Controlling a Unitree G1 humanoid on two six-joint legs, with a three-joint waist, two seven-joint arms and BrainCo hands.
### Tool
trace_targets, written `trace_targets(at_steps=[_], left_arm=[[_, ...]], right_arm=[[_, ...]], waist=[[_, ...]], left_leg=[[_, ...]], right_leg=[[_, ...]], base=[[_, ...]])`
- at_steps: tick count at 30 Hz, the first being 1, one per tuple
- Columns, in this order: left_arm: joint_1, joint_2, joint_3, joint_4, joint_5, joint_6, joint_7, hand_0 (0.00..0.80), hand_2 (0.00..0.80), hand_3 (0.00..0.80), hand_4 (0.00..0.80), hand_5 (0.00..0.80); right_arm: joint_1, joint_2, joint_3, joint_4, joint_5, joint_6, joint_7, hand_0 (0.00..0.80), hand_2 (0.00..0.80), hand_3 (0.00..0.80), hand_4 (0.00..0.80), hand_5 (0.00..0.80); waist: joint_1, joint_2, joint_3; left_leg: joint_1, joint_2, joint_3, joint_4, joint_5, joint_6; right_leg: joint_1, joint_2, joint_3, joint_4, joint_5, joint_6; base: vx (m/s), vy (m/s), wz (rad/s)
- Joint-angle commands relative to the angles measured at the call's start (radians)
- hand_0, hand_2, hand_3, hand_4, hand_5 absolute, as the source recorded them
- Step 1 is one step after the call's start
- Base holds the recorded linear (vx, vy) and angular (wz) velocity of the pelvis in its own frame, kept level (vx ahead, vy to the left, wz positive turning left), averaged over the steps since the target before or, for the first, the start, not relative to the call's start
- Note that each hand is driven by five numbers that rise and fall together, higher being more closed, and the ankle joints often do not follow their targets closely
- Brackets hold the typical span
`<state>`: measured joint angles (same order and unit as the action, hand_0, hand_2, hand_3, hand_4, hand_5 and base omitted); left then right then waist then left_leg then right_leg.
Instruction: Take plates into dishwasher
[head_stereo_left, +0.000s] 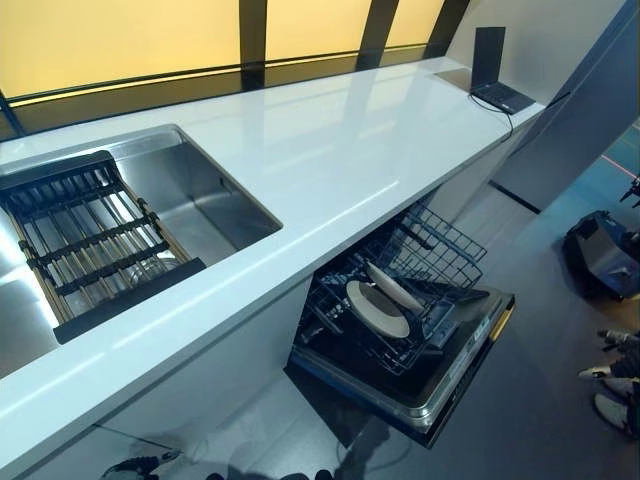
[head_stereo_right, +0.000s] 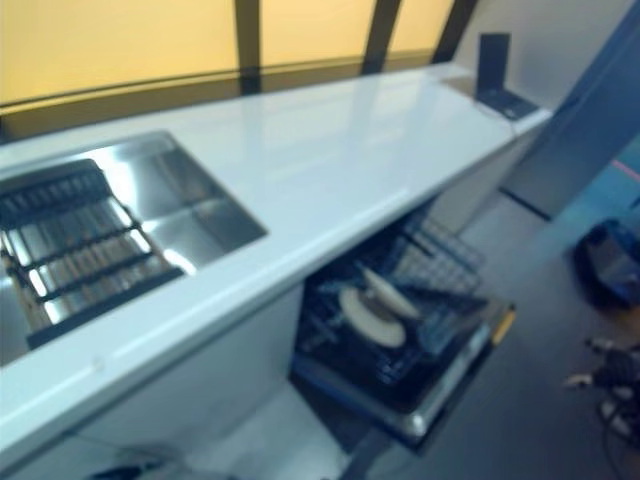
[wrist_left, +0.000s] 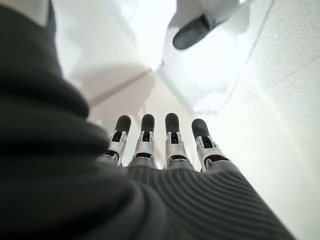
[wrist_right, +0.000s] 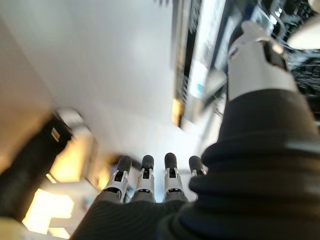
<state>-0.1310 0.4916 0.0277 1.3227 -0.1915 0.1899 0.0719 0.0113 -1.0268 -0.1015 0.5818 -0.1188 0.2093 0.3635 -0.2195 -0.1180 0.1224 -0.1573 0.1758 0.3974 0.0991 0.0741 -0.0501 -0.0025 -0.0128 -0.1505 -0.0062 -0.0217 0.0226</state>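
Observation:
Two pale round plates (head_stereo_left: 378, 308) stand tilted in the black wire rack (head_stereo_left: 440, 250) of the open dishwasher (head_stereo_left: 455, 375) under the white counter (head_stereo_left: 330, 150); they also show in the right eye view (head_stereo_right: 372, 316). My right hand shows in the eye views. In the left wrist view my left hand (wrist_left: 170, 145) has straight fingers and holds nothing, over a pale floor. In the right wrist view my right hand (wrist_right: 150, 180) has straight fingers and holds nothing. No plate shows on the counter.
A steel sink (head_stereo_left: 190, 200) at the left holds a black slatted drying rack (head_stereo_left: 90, 240). A dark open laptop (head_stereo_left: 495, 75) stands at the counter's far right end. A dark bag (head_stereo_left: 600, 255) lies on the floor right of the pulled-out dishwasher door.

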Motion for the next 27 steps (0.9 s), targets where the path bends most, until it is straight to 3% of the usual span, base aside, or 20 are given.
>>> trace_targets(at_steps=[1, 3, 4, 6, 8, 10, 11, 12, 15, 18, 20, 21, 22, 24, 25, 26, 27], left_arm=[[0.078, -0.022, 0.037, 0.031, -0.049, -0.012, 0.0, 0.0, 0.0, 0.0, 0.0, 0.0], [0.096, -0.032, 0.058, 0.038, -0.037, -0.035, -0.017, 0.0, 0.0, 0.0, 0.0, 0.0], [0.101, -0.041, 0.061, 0.038, -0.021, -0.045, -0.028, 0.0, 0.0, 0.0, 0.0, 0.0], [0.11, -0.051, 0.06, 0.04, -0.003, -0.069, -0.038, 0.0, 0.0, 0.0, 0.0, 0.0], [0.109, -0.057, 0.058, 0.037, 0.01, -0.077, -0.049, 0.0, 0.0, 0.0, 0.0, 0.0], [0.089, -0.061, 0.042, 0.028, 0.032, -0.087, -0.072, 0.0, 0.0, 0.0, 0.0, 0.0], [0.082, -0.062, 0.033, 0.025, 0.033, -0.088, -0.076, 0.0, 0.0, 0.0, 0.0, 0.0], [0.039, -0.067, -0.013, 0.011, 0.042, -0.083, -0.083, 0.0, 0.0, 0.0, 0.0, 0.0], [-0.017, -0.068, -0.084, -0.013, 0.0, -0.08, -0.06, 0.0, 0.0, 0.0, 0.0, 0.0], [-0.027, -0.058, -0.099, -0.015, 0.007, -0.079, -0.052, 0.0, 0.0, 0.0, 0.0, 0.0], [-0.025, -0.049, -0.103, -0.016, 0.014, -0.071, -0.052, 0.0, 0.0, 0.0, 0.0, 0.0], [-0.02, -0.03, -0.101, -0.01, 0.009, -0.06, -0.056, 0.0, 0.0, 0.0, 0.0, 0.0], [-0.018, -0.016, -0.09, -0.004, -0.008, -0.052, -0.057, 0.0, 0.0, 0.0, 0.0, 0.0], [-0.014, -0.002, -0.075, 0.021, -0.038, -0.049, -0.067, 0.0, 0.0, 0.0, 0.0, 0.0], [-0.014, -0.001, -0.074, 0.023, -0.037, -0.049, -0.07, 0.0, 0.0, 0.0, 0.0, 0.0], [-0.016, 0.008, -0.069, 0.05, -0.036, -0.059, -0.084, 0.0, 0.0, 0.0, 0.0, 0.0], [-0.018, 0.024, -0.066, 0.054, -0.029, -0.055, -0.099, 0.0, 0.0, 0.0, 0.0, 0.0]], right_arm=[[-0.095, 0.012, 0.004, 0.065, 0.003, 0.138, 0.027, 0.0, 0.0, 0.0, 0.0, 0.0], [-0.126, 0.05, 0.032, 0.116, 0.047, 0.19, 0.01, 0.0, 0.0, 0.0, 0.0, 0.0], [-0.127, 0.091, 0.038, 0.152, 0.105, 0.21, -0.011, 0.0, 0.0, 0.0, 0.0, 0.0], [-0.135, 0.132, 0.046, 0.22, 0.149, 0.194, -0.019, 0.0, 0.0, 0.0, 0.0, 0.0], [-0.136, 0.149, 0.044, 0.262, 0.171, 0.166, -0.027, 0.0, 0.0, 0.0, 0.0, 0.0], [-0.112, 0.168, 0.009, 0.307, 0.232, 0.153, -0.03, 0.0, 0.0, 0.0, 0.0, 0.0], [-0.105, 0.171, 0.001, 0.319, 0.239, 0.146, -0.03, 0.0, 0.0, 0.0, 0.0, 0.0], [-0.081, 0.189, -0.019, 0.34, 0.313, 0.145, -0.064, 0.0, 0.0, 0.0, 0.0, 0.0], [-0.069, 0.213, -0.016, 0.358, 0.352, 0.137, -0.12, 0.0, 0.0, 0.0, 0.0, 0.0], [-0.094, 0.218, 0.001, 0.415, 0.374, 0.122, -0.135, 0.0, 0.0, 0.0, 0.0, 0.0], [-0.097, 0.227, 0.011, 0.417, 0.382, 0.129, -0.161, 0.0, 0.0, 0.0, 0.0, 0.0], [-0.095, 0.237, 0.017, 0.437, 0.382, 0.123, -0.151, 0.0, 0.0, 0.0, 0.0, 0.0], [-0.107, 0.254, 0.029, 0.457, 0.387, 0.124, -0.146, 0.0, 0.0, 0.0, 0.0, 0.0], [-0.137, 0.268, 0.045, 0.52, 0.399, 0.124, -0.15, 0.0, 0.0, 0.0, 0.0, 0.0], [-0.139, 0.269, 0.046, 0.523, 0.399, 0.123, -0.148, 0.0, 0.0, 0.0, 0.0, 0.0], [-0.151, 0.284, 0.04, 0.593, 0.422, 0.117, -0.148, 0.0, 0.0, 0.0, 0.0, 0.0], [-0.157, 0.297, 0.04, 0.618, 0.445, 0.117, -0.159, 0.0, 0.0, 0.0, 0.0, 0.0]], waist=[[0.079, 0.015, 0.017], [0.103, 0.0, 0.026], [0.116, -0.01, 0.028], [0.134, -0.014, 0.024], [0.138, -0.008, 0.019], [0.128, 0.021, 0.0], [0.122, 0.028, -0.002], [0.097, 0.047, 0.003], [0.082, 0.047, 0.031], [0.097, 0.048, 0.055], [0.1, 0.049, 0.06], [0.104, 0.055, 0.062], [0.115, 0.054, 0.064], [0.12, 0.067, 0.07], [0.121, 0.068, 0.071], [0.124, 0.073, 0.074], [0.131, 0.072, 0.076]], left_leg=[[-0.078, -0.099, -0.094, -0.166, 0.017, -0.003], [-0.074, -0.098, -0.125, 0.03, -0.043, 0.017], [-0.055, -0.102, -0.138, 0.144, -0.128, 0.055], [0.008, -0.131, -0.179, 0.233, -0.247, 0.107], [0.073, -0.139, -0.189, 0.28, -0.296, 0.123], [0.199, -0.167, -0.214, 0.159, -0.302, 0.106], [0.227, -0.173, -0.212, 0.097, -0.287, 0.1], [0.265, -0.19, -0.216, -0.033, -0.236, 0.085], [0.246, -0.217, -0.25, -0.042, -0.236, 0.091], [0.231, -0.223, -0.259, -0.08, -0.213, 0.093], [0.217, -0.226, -0.267, -0.085, -0.202, 0.102], [0.203, -0.224, -0.27, -0.089, -0.189, 0.114], [0.186, -0.221, -0.26, -0.082, -0.178, 0.128], [0.174, -0.199, -0.245, -0.051, -0.193, 0.144], [0.172, -0.197, -0.244, -0.048, -0.195, 0.145], [0.144, -0.18, -0.252, 0.011, -0.226, 0.164], [0.121, -0.162, -0.258, 0.052, -0.241, 0.166]], right_leg=[[0.061, 0.102, 0.032, 0.121, -0.104, -0.029], [0.069, 0.079, 0.038, 0.097, -0.085, -0.042], [0.069, 0.056, 0.032, 0.083, -0.069, -0.04], [0.061, 0.036, 0.035, 0.069, -0.051, -0.025], [0.052, 0.04, 0.034, 0.064, -0.05, -0.019], [0.031, 0.063, 0.021, 0.075, -0.053, -0.007], [0.022, 0.067, 0.015, 0.08, -0.052, -0.003], [-0.032, 0.08, -0.009, 0.115, -0.039, 0.01], [-0.106, 0.082, -0.017, 0.124, 0.007, 0.037], [-0.116, 0.087, -0.039, 0.152, -0.002, 0.042], [-0.124, 0.078, -0.028, 0.184, 0.008, 0.051], [-0.134, 0.044, -0.015, 0.21, 0.035, 0.071], [-0.142, 0.001, -0.013, 0.207, 0.067, 0.074], [-0.144, -0.055, 0.04, 0.197, 0.089, 0.069], [-0.143, -0.058, 0.044, 0.196, 0.09, 0.068], [-0.132, -0.107, 0.125, 0.139, 0.147, 0.063], [-0.122, -0.13, 0.156, 0.106, 0.162, 0.064]], base=[[-0.218, -0.099, -0.21], [-0.183, -0.107, -0.52], [-0.157, -0.068, -0.33], [-0.107, 0.019, 0.11], [-0.063, 0.059, 0.05], [-0.078, 0.128, 0.15], [-0.199, 0.178, 0.48], [-0.254, 0.141, 0.61], [-0.314, 0.123, 0.7], [-0.262, 0.056, 0.15], [-0.209, 0.012, -0.08], [-0.29, -0.014, -0.06], [-0.325, -0.025, -0.05], [-0.215, -0.048, -0.15], [-0.189, -0.142, -0.1], [-0.207, -0.232, 0.09], [-0.246, -0.319, 0.19]])
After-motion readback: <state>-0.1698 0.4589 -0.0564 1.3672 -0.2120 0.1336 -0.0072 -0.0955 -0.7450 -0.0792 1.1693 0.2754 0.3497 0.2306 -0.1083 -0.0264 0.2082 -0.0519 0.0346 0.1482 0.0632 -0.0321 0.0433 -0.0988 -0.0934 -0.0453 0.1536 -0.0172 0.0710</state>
